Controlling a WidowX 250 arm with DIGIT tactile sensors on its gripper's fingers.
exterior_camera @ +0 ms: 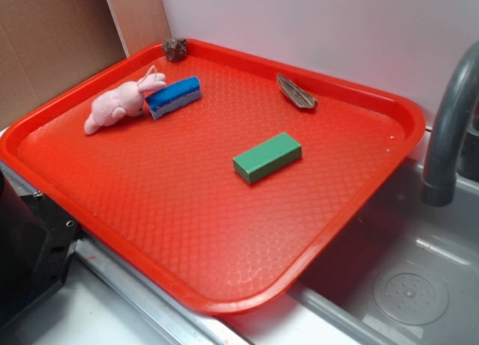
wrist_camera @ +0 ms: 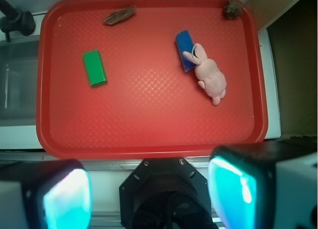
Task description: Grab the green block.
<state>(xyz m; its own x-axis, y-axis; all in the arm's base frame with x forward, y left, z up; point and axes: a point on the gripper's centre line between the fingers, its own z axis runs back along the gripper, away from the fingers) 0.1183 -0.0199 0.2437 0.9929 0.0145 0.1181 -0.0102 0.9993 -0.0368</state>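
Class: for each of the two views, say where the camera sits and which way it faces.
Exterior: beside the sink, looking down at an angle across the red tray; no gripper visible.
Wrist: high above, looking straight down; gripper fingers frame the bottom edge, apart.
Shared: green block, blue block, pink rabbit.

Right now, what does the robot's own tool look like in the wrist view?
The tool shows two blocky fingers with glossy, teal-lit inner pads and pale outer sides. Between them, on the table below, sits the robot's black, roughly octagonal base with small screws. No cables or markings are visible.
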